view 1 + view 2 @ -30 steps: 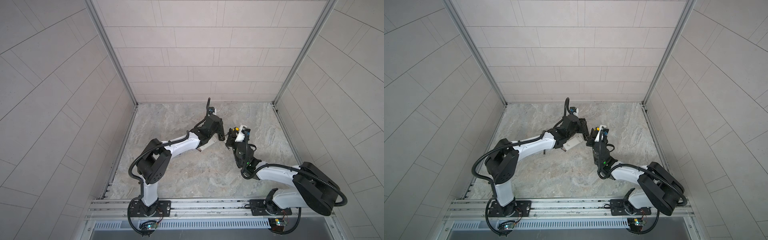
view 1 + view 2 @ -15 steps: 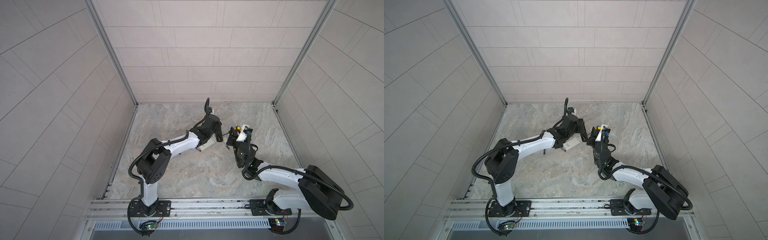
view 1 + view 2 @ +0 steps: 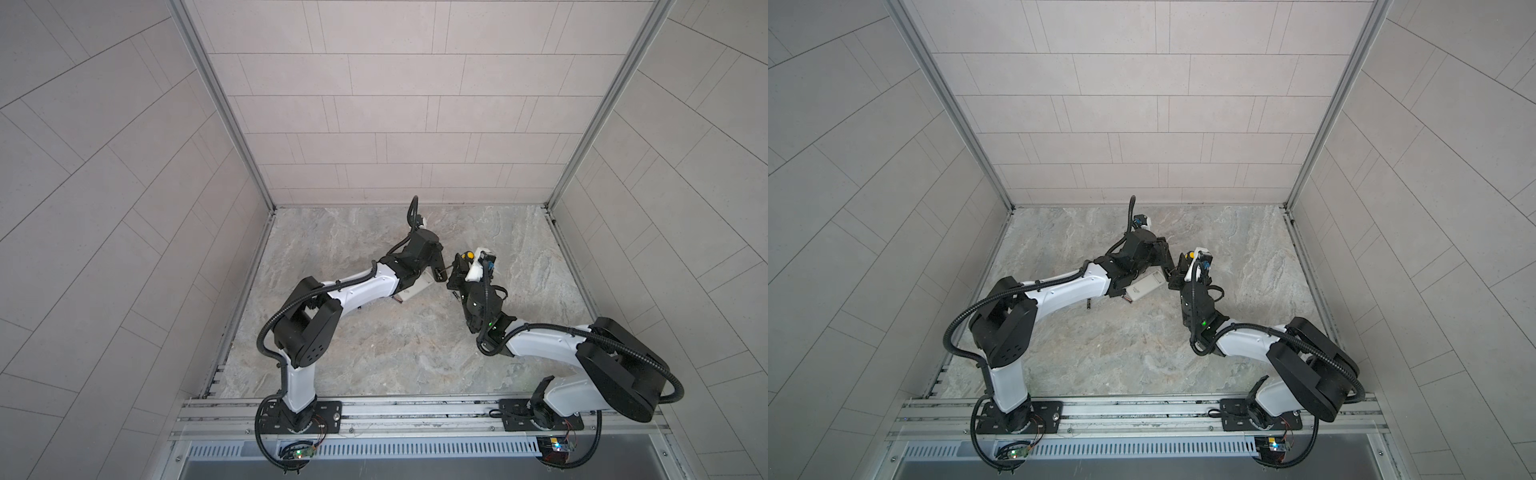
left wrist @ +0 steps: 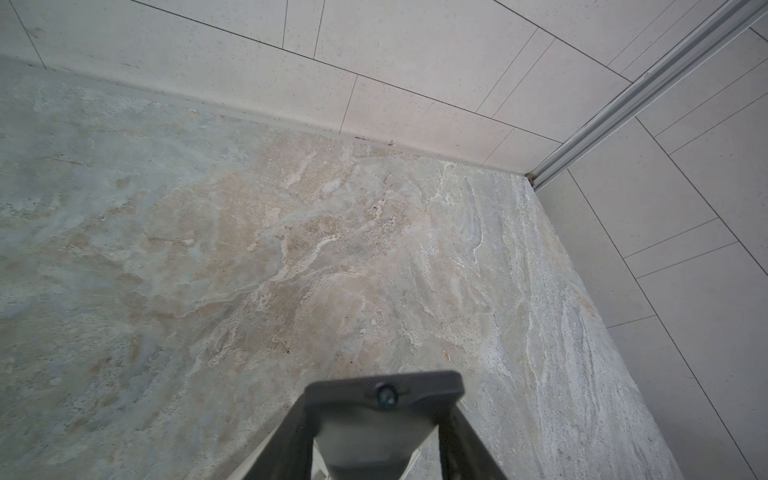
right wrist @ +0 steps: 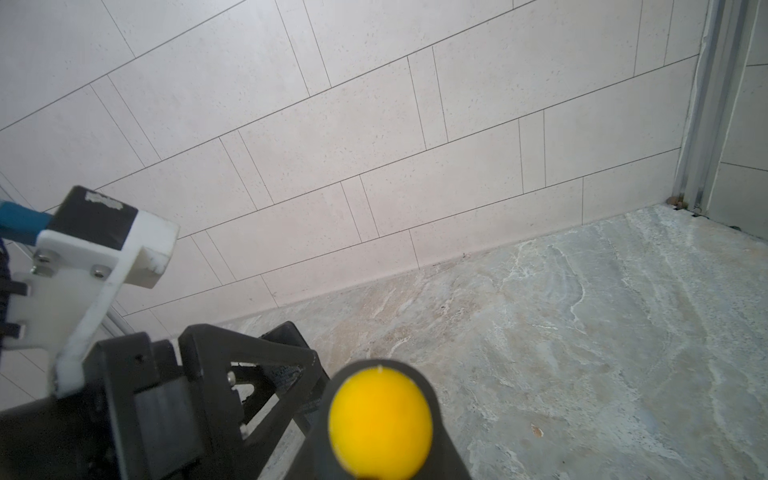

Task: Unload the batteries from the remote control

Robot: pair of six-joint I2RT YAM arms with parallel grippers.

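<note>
Right gripper: closed tight on the black-handled screwdriver with the round yellow end cap. In my right wrist feed that cap fills the lower middle and hides the fingertips. The thin shaft points across at the left gripper; I cannot tell whether its tip touches anything.

Left gripper: low over mid-floor, just beside the right one. I cannot tell whether its jaws stand apart or clamp something. My left wrist feed gives only one dark triangular finger above the floor.

Long white rectangular plastic remote control: lies on the grey-beige marbled stone floor. One end is at the left gripper; the other shows on the floor beside the left arm's black wrist.

Batteries: none I can pick out, and the compartment is hidden from me. A small slim dark object lies beside the forearm, too small to identify.

Surroundings: pale tiled walls on three sides.
</note>
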